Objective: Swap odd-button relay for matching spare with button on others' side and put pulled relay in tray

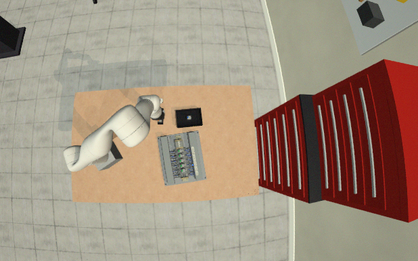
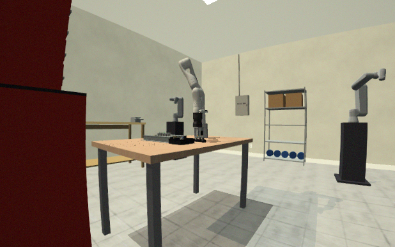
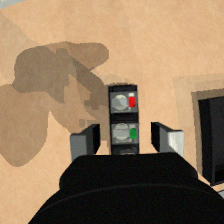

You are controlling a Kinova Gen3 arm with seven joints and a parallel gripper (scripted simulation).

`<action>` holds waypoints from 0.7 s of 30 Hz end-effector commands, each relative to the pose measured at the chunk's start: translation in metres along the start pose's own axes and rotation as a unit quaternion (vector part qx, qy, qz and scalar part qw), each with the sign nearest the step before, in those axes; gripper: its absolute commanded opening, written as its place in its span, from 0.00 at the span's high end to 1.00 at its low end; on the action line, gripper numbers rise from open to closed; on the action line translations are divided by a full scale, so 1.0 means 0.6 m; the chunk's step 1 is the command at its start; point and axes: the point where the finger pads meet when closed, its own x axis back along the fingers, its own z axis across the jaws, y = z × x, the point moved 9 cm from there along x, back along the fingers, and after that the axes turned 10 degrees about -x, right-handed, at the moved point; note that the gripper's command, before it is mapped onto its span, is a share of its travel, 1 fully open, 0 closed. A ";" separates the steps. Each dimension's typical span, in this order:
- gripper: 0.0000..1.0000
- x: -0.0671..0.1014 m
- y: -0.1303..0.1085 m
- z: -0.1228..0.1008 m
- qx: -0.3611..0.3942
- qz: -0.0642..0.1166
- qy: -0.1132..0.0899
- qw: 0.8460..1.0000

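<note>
In the wrist view two spare relays stand side by side on the wooden table. The farther one has a red button (image 3: 123, 101); the nearer one has a green button (image 3: 124, 134). My gripper (image 3: 125, 133) is open, low over the table, with one finger on each side of the green-button spare and a gap at both sides. It also shows in the overhead view (image 1: 160, 120) and in the side view (image 2: 199, 138). The grey rack (image 1: 181, 157) holds a row of relays with green buttons. The black tray (image 1: 189, 114) holds a small relay (image 1: 189, 117).
The tray's edge (image 3: 212, 137) lies to the right of the gripper in the wrist view. The arm's base (image 1: 109, 160) stands left of the rack. A red tool cabinet (image 1: 345, 149) stands beyond the table's right edge.
</note>
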 end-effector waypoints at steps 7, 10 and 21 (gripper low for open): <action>0.00 -0.002 0.000 0.001 0.001 0.000 0.000 1.000; 0.00 -0.004 0.000 0.001 0.002 -0.001 0.000 1.000; 0.00 -0.010 0.002 -0.001 0.003 -0.003 -0.002 1.000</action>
